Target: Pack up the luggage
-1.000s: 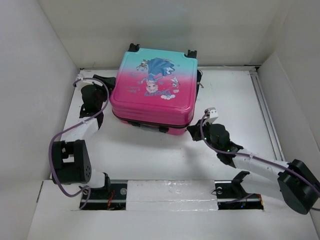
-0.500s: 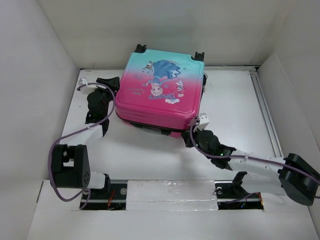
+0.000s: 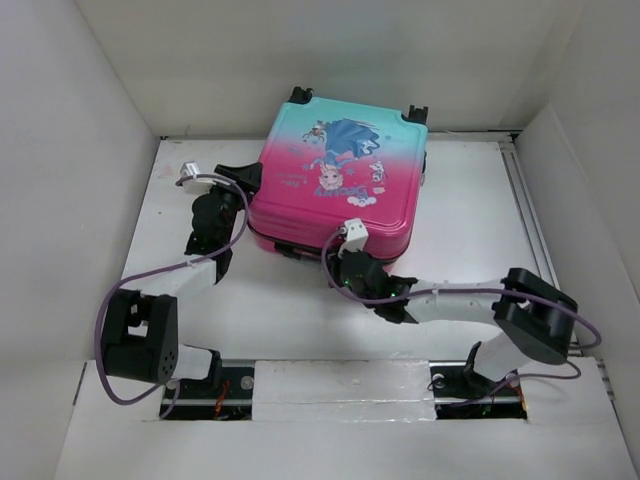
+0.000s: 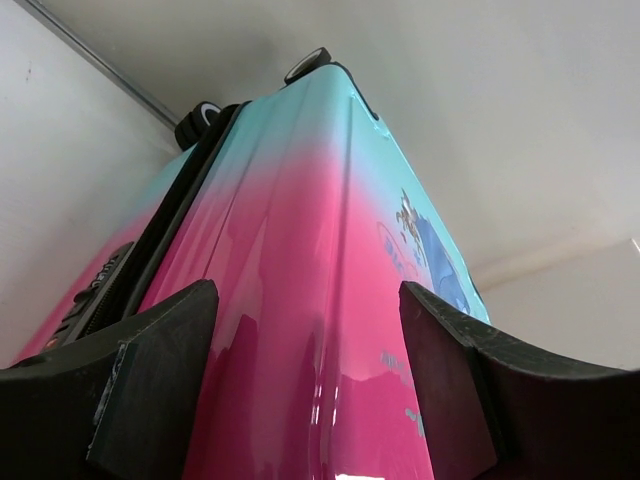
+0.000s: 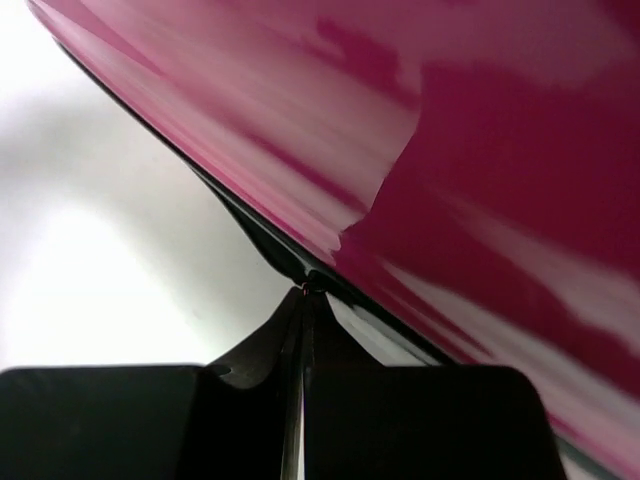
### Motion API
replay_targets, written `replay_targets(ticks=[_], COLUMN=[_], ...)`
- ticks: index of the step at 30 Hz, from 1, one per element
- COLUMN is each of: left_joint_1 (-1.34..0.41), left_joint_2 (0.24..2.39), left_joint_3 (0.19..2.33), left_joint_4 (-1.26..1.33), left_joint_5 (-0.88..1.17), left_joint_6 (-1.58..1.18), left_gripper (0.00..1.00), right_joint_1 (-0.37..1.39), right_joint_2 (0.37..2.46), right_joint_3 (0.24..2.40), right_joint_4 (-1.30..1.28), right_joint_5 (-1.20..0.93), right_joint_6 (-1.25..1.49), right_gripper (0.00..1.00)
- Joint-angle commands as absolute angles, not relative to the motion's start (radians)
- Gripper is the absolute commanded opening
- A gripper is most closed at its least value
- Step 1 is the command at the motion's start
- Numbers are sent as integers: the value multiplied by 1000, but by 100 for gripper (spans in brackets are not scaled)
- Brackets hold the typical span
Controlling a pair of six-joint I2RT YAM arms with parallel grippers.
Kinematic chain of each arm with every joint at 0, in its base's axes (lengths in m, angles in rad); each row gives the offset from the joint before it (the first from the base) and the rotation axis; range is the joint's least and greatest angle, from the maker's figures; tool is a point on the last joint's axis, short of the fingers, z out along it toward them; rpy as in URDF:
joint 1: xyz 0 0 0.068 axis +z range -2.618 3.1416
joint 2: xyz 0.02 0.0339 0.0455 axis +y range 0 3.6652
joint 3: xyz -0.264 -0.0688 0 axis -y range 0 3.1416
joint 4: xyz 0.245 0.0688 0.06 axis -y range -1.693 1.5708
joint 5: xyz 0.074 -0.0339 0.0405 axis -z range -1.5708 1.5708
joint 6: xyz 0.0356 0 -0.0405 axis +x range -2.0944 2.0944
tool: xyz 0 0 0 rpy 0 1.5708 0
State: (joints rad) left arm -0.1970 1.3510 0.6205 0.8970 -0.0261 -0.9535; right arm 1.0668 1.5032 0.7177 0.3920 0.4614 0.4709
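The luggage lies flat and closed on the white table, pink-to-turquoise shell up, turned a little clockwise. Its black wheels point to the back wall. My left gripper is at its left near corner. In the left wrist view that gripper is open, its dark fingers on either side of the pink corner ridge of the luggage. My right gripper is at the near edge. In the right wrist view this gripper is shut, tips touching the black zipper trim under the pink shell.
White walls enclose the table on the left, back and right. A raised rail runs along the right side. The right arm stretches low across the table in front of the luggage. A lock block sits on the luggage's side.
The luggage has slid right and turned clockwise. The left gripper followed its corner to the right. The right gripper swept left along the near edge to the zipper trim.
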Motion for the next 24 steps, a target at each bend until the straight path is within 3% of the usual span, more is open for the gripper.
replay_targets(ticks=[1,5,13,18,19,20,24], left_joint_1=[-272,-272,-272,-272,-272,-259,-230], left_joint_2=[1370,1296,1239,1143,1128,1114,1060], left_joint_3=[581,594,655,698,707,707,707], left_joint_4=[816,741,655,549,507,494,494], left_joint_5=[170,175,251,161,134,102,-47], left_joint_6=[-1023,-982,-946,-870,-838,-828,-819], left_gripper=[68,66,68,75,76,79,86], right_joint_1=[1121,1121,1132,1132,1132,1132,1132], right_joint_2=[1593,1750,1836,1748,1667,1620,1393], right_joint_3=[869,951,1038,996,973,950,917], right_joint_4=[531,569,661,594,569,511,260], right_joint_5=[256,195,112,9,9,-8,95], right_joint_6=[462,449,376,367,367,367,341], right_gripper=[0,0,0,0,16,26,49])
